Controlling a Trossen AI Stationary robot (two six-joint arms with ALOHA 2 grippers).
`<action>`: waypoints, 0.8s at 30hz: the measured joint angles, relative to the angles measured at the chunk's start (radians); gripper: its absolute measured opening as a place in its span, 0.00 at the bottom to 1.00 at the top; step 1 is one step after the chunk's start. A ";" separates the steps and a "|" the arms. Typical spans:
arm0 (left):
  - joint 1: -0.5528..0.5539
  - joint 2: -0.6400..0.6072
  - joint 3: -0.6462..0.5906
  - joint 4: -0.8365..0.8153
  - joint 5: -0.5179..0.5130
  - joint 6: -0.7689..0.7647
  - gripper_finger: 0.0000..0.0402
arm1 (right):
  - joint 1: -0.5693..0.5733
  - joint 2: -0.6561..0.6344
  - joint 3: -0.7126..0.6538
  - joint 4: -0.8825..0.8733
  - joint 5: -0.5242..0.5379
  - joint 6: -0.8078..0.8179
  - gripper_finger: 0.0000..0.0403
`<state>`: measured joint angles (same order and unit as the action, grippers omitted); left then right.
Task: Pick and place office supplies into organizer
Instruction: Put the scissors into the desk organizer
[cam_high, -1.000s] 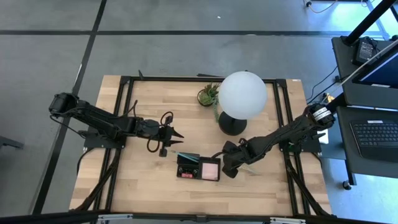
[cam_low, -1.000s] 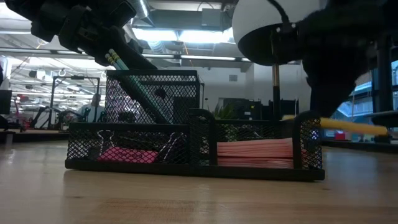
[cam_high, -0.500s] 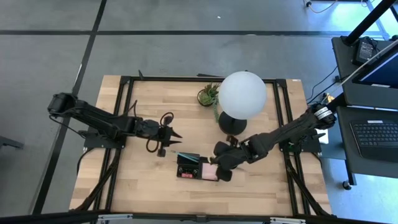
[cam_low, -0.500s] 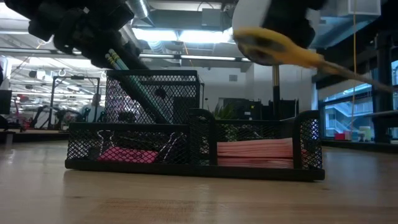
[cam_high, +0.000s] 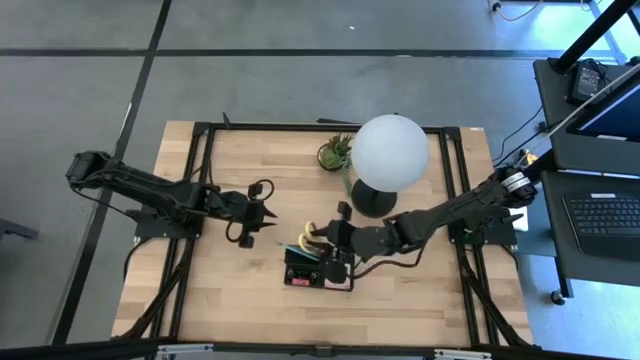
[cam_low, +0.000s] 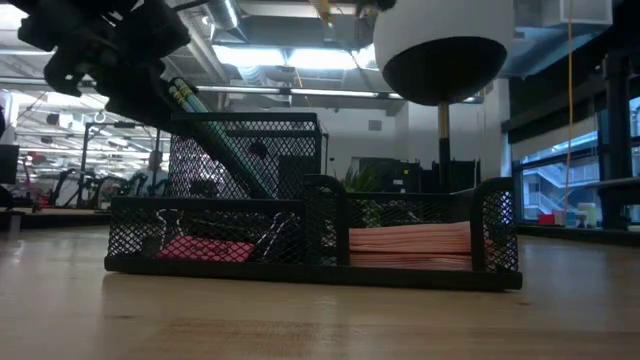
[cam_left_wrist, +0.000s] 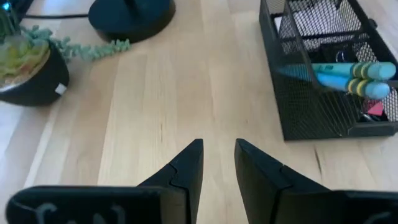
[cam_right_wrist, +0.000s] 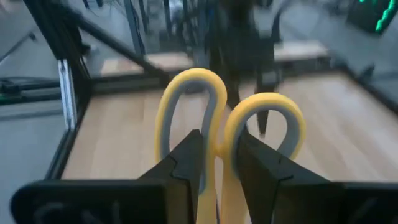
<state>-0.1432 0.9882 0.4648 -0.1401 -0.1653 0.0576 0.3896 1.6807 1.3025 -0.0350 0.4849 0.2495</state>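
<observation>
Evidently the yellow-handled scissors (cam_right_wrist: 227, 127) are the item in play: the right tool (cam_right_wrist: 216, 163) is clamped on them just below the two handle loops, which stand up in front of its wrist camera, a hold that seems to leave the blades free to go down first. From above, the loops (cam_high: 312, 234) show just over the black mesh organizer (cam_high: 318, 270), so the scissors hang above its taller rear cup rather than resting in it. That cup already carries pale-green pencils (cam_left_wrist: 348, 73) leaning out at a tilt, and the low front trays hold a pink sticky-note pad (cam_low: 410, 245) and a pink eraser (cam_low: 205, 248). The left tool (cam_left_wrist: 217, 163) waits off to the organizer's side over bare counter (cam_left_wrist: 155, 99), fingers slightly apart and gripping nothing, likely clear of the right arm's path.
</observation>
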 joint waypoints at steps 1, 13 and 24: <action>0.000 -0.003 0.000 -0.011 0.000 -0.009 0.21 | -0.005 0.005 0.000 0.032 0.000 -0.025 0.22; 0.000 -0.009 0.000 -0.105 0.000 -0.055 0.21 | -0.049 0.081 -0.002 0.250 -0.023 -0.076 0.22; 0.000 -0.009 0.000 -0.103 0.000 -0.055 0.21 | -0.049 0.103 -0.001 0.314 -0.043 -0.071 0.22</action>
<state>-0.1432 0.9791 0.4648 -0.2436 -0.1657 0.0025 0.3405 1.7840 1.3018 0.2788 0.4420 0.1787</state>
